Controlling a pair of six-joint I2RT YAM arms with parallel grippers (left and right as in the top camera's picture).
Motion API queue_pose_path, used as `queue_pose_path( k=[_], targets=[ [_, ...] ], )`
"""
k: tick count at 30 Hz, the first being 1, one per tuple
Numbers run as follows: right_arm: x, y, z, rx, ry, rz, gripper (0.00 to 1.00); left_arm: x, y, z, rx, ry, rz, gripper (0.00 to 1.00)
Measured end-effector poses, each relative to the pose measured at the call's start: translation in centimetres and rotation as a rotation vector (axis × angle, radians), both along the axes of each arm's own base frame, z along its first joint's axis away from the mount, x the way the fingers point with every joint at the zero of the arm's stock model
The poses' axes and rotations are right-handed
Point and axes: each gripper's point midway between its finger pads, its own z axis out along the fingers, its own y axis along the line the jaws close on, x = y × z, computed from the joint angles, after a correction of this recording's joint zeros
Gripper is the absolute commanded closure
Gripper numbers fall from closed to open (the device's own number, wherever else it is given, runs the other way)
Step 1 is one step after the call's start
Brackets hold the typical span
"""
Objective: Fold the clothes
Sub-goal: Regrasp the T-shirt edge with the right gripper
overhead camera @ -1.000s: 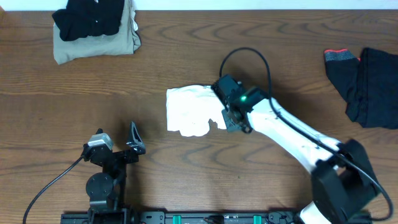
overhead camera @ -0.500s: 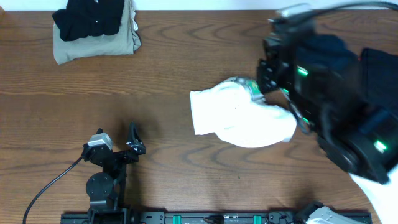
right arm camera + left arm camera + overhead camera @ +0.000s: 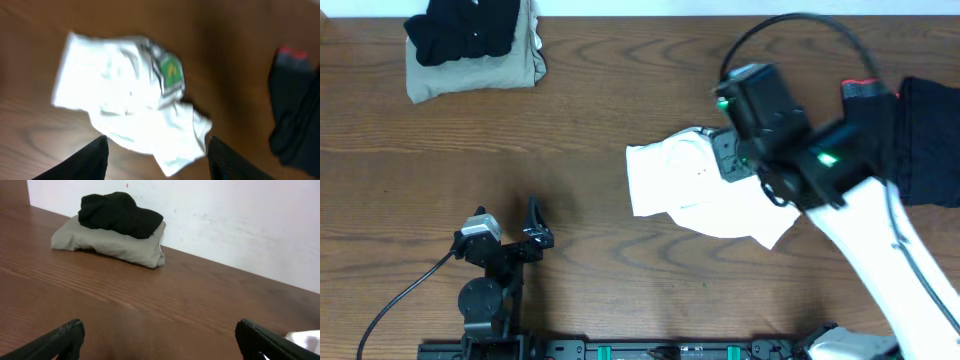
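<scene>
So in the last second the right gripper (image 3: 156,142) went from being down on the white shirt (image 3: 695,190) to up above it. The shirt got dragged toward 3 o'clock on the way, and it now lies more spread out, just right of the table's (image 3: 620,110) centre. The left arm hasn't budged.

From overhead we can't really judge the right fingers, since the arm covers the shirt's 1 o'clock corner. The right wrist view settles it: the two dark fingers are apart with nothing pinched, and the shirt lies flat on the wood below. That view also shows a green label (image 3: 170,70) on the shirt that the arm hides from overhead (it's a blurry frame, so we can't read it).

The left gripper (image 3: 158,332) sits at 7 o'clock, fingers spread wide and empty. Its camera looks toward the 10 o'clock corner, where a folded khaki garment (image 3: 115,242) sits with a black garment (image 3: 120,212) on top, right up by a white wall (image 3: 240,225). A sliver of the shirt shows at that frame's 4 o'clock edge.

More black clothes (image 3: 925,140) lie at 2 o'clock, one piece with a red trim (image 3: 865,84).
</scene>
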Motion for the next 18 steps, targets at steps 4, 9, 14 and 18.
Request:
queue_pose_path(
  k=[4,9,14,18],
  targets=[
    [-0.3,-1.1,-6.7,-0.094,0.159,-0.038,0.37,0.0,0.0,0.0,0.0,0.0,0.0,0.02],
    [-2.2,-2.5,-13.8,-0.203,0.371,-0.071,0.37,0.0,0.0,0.0,0.0,0.0,0.0,0.02],
    [-3.5,-2.9,-17.4,-0.242,0.476,-0.08,0.37,0.0,0.0,0.0,0.0,0.0,0.0,0.02],
    [-3.1,-2.5,-19.2,-0.239,0.482,-0.082,0.41,0.0,0.0,0.0,0.0,0.0,0.0,0.02]
  ],
)
